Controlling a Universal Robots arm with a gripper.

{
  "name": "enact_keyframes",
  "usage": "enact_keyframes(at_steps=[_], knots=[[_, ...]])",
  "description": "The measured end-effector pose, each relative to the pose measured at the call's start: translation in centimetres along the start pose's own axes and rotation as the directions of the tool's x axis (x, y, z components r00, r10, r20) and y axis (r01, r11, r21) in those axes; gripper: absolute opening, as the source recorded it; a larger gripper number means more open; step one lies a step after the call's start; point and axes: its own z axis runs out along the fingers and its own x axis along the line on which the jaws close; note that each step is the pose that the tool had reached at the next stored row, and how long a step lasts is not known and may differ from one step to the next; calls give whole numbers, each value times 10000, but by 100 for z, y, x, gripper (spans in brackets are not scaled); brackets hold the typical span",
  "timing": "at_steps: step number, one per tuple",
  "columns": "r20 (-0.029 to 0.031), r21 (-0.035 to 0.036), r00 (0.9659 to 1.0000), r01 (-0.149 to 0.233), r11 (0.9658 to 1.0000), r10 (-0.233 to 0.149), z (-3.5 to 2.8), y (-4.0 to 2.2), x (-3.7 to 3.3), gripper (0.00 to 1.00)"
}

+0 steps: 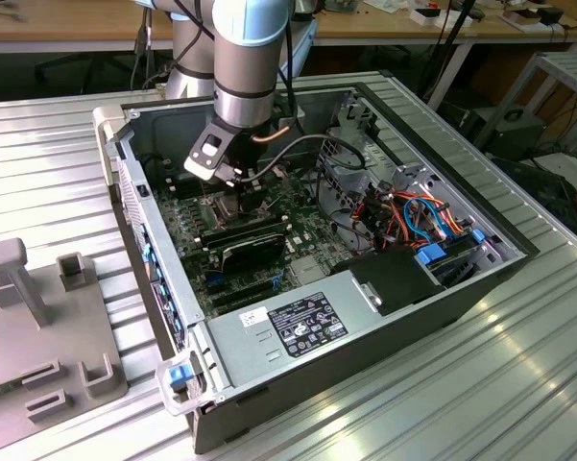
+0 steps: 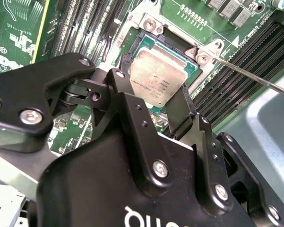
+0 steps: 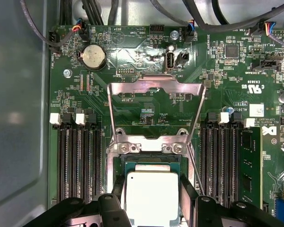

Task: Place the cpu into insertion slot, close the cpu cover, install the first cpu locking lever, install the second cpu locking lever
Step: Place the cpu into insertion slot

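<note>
Item: cpu (image 3: 151,198), silver face up, clamped at two opposite edges by the gripper (image 2: 149,90); held level at the insertion slot (image 3: 151,161), presumably to seat square; cpu cover (image 3: 156,87) stands open on its hinge, leaving access; locking lever (image 2: 255,78) unlatched, aside.

A: What colour is the flat square metal cpu (image 3: 151,198)?
B: Silver-grey face. The printed circuit board (image 3: 146,106) is green with fine white lettering.
A: And the thin square metal cpu cover (image 3: 156,86)?
B: Silvery with a brownish tint. The jointed metal gripper (image 3: 152,187) is black; the ribbed metal table (image 1: 518,384) is striped silver-grey.
</note>
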Motion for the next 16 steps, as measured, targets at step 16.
enact_keyframes(at_steps=[16], knots=[[0, -1, 10000, -54, 10000, 54, 11, 9, -19, 55]])
